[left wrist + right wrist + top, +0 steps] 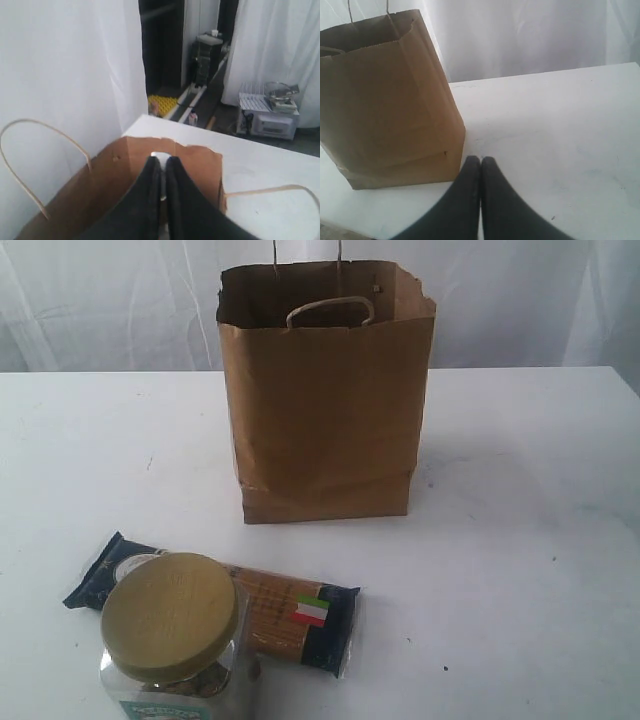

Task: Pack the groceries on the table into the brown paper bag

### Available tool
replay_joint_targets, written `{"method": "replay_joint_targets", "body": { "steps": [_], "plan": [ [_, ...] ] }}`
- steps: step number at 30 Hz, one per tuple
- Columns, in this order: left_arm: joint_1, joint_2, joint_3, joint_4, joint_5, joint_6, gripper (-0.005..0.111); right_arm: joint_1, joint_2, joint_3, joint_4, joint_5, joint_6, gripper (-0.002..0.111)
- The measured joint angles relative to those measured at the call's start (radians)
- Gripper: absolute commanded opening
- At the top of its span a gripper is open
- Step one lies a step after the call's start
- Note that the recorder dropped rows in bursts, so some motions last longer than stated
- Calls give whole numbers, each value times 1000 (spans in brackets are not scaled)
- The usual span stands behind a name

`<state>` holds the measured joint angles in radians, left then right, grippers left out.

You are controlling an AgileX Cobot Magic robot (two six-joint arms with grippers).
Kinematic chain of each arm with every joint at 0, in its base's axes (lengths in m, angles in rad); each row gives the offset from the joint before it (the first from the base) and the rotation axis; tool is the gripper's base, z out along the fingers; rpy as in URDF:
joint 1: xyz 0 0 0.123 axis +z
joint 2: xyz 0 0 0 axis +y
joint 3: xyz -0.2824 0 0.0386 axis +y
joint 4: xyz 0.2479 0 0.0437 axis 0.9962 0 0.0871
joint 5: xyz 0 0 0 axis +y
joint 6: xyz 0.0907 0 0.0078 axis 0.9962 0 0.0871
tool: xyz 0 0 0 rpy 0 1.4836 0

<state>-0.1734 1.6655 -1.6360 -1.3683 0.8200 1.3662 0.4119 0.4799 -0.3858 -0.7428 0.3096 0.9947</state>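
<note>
Exterior view, bag: we see the brown paper bag [325, 410] upright with an open mouth at the upper centre of the frame, on the white tabletop [520, 540].
Exterior view, groceries: the clear jar with wide tan lid [170, 615] stands at the lower left. The navy spaghetti packet [300, 615] lies flat just behind it, well apart from the bag.
Exterior view, arms: none shows here.
Left wrist view: the left gripper [161, 161] is pressed together over the bag's open mouth, and we cannot make out anything pinched.
Right wrist view: the right gripper [480, 161] is pressed together and empty, high over the tabletop beside the bag.
Done: we cannot see inside the bag, so we cannot say what is packed.
Left: we judge that at least the jar and the packet are not yet packed.
</note>
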Motion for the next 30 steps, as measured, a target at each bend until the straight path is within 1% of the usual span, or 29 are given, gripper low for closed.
{"method": "replay_joint_targets", "body": {
  "steps": [2, 4, 10, 12, 15, 18, 20, 24, 25, 26, 27, 30],
  "plan": [
    [-15, 42, 0, -56, -17, 103, 11, 0, 0, 0, 0, 2, 0, 0],
    [-29, 76, 0, -76, -30, 169, 22, 0, 0, 0, 0, 2, 0, 0],
    [-43, 154, 0, -80, -44, 219, 56, 0, 0, 0, 0, 2, 0, 0],
    [-43, 166, 0, -80, -48, 221, 63, 0, 0, 0, 0, 2, 0, 0],
    [-43, 168, 0, -80, -50, 210, 64, 0, 0, 0, 0, 2, 6, 0],
    [-43, 166, 0, -80, -50, 187, 61, 0, 0, 0, 0, 2, 21, 0],
    [-45, 157, 0, -77, -61, 181, 50, 0, 0, 0, 0, 2, 30, 0],
    [-45, 103, 0, -32, -137, 122, 14, 0, 0, 0, 0, 2, 34, 0],
    [-45, 87, 0, -8, -165, 86, 3, 0, 0, 0, 0, 2, 34, 0],
    [-45, 60, 0, 40, -193, 42, 0, 0, 0, 0, 0, 2, 34, 0],
    [-45, 42, 0, 79, -219, -8, 0, 0, 0, 0, 0, 2, 34, 0],
    [-45, -24, 0, 260, -269, -155, 0, 0, 0, 0, 0, 2, 34, 0]
  ]
}}
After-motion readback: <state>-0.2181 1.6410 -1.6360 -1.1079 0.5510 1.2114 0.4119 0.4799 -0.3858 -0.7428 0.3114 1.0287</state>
